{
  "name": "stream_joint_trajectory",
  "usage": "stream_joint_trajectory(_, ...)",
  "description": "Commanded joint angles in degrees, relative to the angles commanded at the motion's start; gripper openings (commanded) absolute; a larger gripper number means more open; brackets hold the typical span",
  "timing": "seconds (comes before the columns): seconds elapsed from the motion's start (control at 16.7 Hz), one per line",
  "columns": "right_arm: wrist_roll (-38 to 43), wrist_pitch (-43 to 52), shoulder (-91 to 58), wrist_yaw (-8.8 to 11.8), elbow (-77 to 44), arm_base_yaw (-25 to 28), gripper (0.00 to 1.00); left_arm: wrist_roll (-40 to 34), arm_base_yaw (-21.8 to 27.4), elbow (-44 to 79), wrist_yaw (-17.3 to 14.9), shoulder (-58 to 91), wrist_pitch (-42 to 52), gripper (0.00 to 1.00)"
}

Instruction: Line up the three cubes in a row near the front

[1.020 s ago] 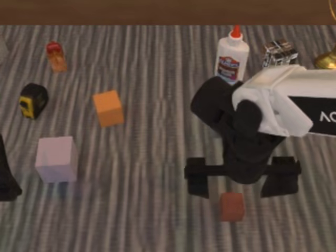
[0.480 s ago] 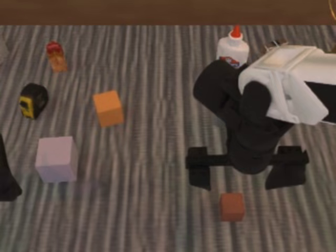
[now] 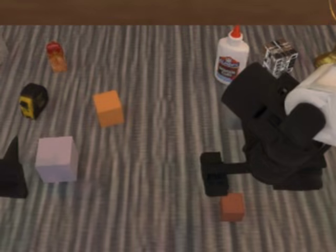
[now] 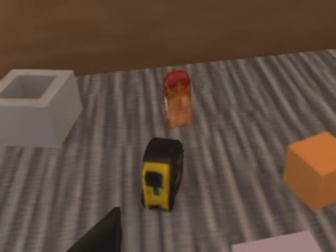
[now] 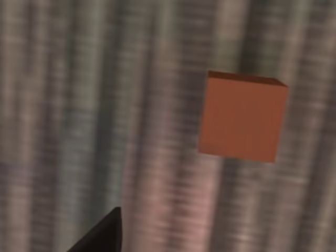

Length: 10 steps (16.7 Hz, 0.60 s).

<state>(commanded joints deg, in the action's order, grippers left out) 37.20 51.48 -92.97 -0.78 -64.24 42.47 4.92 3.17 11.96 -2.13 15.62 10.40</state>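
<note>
three cubes on the striped tabletop [image 3: 157, 63] and not one row among them: the reddish-brown cube [image 3: 232, 206] sits near the front at the right, free on the surface, while the orange cube [image 3: 108, 108] and the lilac-pink cube [image 3: 56, 158] sit well apart from it on the left side, the orange one farther back. the right gripper [image 3: 260, 176] hovers just behind the reddish-brown cube with its jaws spread wide, released, gripping nothing; one finger shows just beside the cube's back corner, the other is tucked under the arm. the left gripper [image 3: 11, 176] is parked at the left edge near the lilac-pink cube, and whether its jaws are open or closed, i cannot tell. my read: the small cube looks placed, so the job now is fetching the others. to do it well, rise clear of the small cube without nudging it, then set each next cube in line with it, faces square, at the same front depth. clutter at the back: glue bottle [image 3: 231, 54], patterned cube [image 3: 279, 56], tape measure [image 3: 33, 100], red-capped bottle [image 3: 55, 56].
</note>
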Motion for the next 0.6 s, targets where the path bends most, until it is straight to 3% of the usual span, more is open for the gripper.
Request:
stream_joint_trajectory(0.3,-6.0,-8.4,16.9,0.5,12.3,-1.6,1.0,7.5,3.6,15.8,-1.4,22.7,14.7,1.0)
stream_joint_trajectory(0.6,-13.7,-18.7,37.9,1.1,27.7,-7.0,1.0,17.6,7.5,35.3,-1.9,51.4,32.4,1.0)
